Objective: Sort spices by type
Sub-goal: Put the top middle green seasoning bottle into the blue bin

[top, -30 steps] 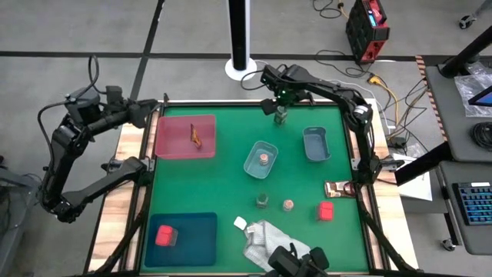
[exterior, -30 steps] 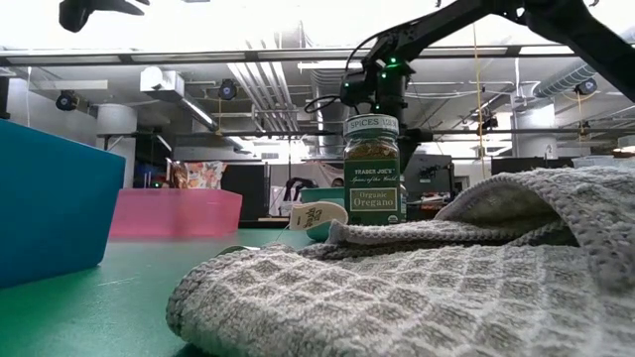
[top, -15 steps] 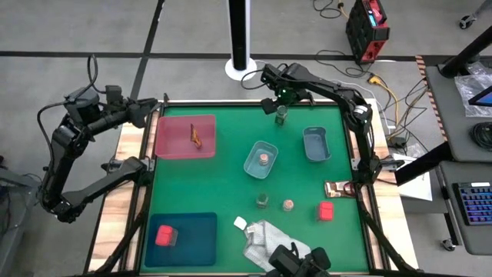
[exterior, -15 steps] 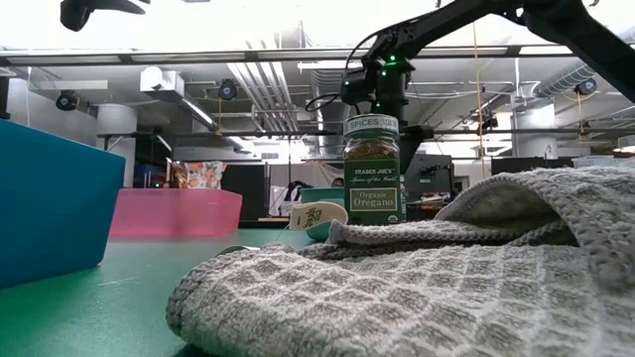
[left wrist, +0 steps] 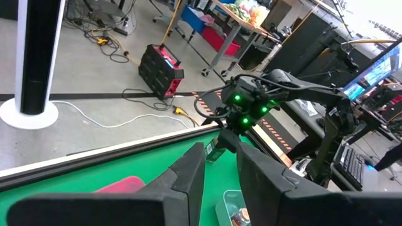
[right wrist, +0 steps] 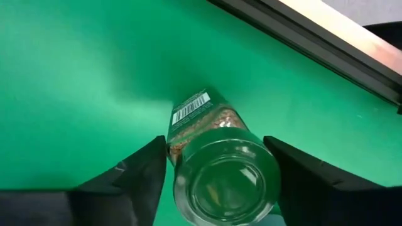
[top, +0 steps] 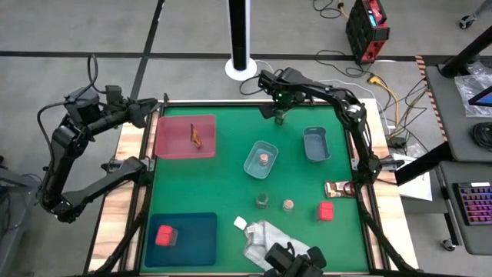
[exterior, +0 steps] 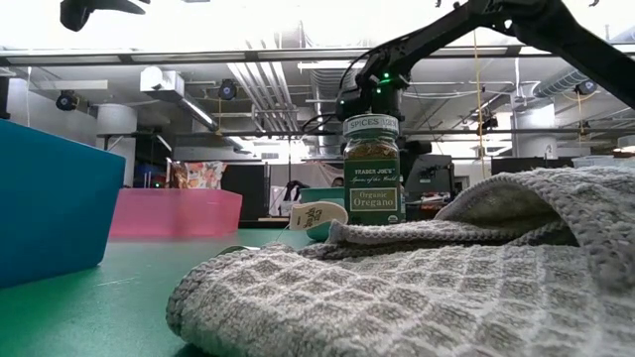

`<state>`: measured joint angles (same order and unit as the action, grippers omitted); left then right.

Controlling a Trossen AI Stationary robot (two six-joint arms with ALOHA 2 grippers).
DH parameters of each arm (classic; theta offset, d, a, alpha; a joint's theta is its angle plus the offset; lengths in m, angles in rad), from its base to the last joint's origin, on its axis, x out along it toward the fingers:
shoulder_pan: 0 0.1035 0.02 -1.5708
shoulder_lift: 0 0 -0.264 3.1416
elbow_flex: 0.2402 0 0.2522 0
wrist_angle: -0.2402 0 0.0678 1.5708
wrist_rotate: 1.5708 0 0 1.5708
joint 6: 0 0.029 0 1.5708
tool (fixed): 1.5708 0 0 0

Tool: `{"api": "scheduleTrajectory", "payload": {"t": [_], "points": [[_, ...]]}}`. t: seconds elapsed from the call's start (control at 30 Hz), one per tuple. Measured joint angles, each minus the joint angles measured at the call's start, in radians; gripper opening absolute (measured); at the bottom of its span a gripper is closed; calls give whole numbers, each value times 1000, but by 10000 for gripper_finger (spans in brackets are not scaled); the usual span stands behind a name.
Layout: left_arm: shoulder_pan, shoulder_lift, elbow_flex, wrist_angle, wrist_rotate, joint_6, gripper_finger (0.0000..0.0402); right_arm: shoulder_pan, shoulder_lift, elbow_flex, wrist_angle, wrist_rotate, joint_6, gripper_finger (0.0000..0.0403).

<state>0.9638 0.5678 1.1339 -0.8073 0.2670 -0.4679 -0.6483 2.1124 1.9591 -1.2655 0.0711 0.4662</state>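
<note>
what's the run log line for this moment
right gripper: around green jar, far table edge | left gripper: idle, off table's left | jar: upright

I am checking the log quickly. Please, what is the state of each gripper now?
Left gripper: empty, fingers apart, off the table's left edge.
Right gripper: fingers either side of the dark green jar; grip cannot be told.

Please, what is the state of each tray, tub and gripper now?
Pink tray: holds one brown sachet.
Teal tray: holds one red block.
Light tub: holds one tan-topped jar.
Darker tub: empty.
Left gripper: open, empty, raised.
Right gripper: around a dark green jar.
</note>
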Motion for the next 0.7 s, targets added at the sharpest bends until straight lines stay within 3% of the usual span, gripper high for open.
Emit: {"api": "scheduleTrajectory", "payload": {"t": [0.13,0.53,0.7], "points": [[0,0,0,0,-29,11,78,0,-5,3,4,-3,3,197],[0,2,0,0,-50,15,78,-1,-10,5,-10,-1,-6,197],[0,2,0,0,-50,15,78,-10,-77,12,-61,-1,10,197]]}}
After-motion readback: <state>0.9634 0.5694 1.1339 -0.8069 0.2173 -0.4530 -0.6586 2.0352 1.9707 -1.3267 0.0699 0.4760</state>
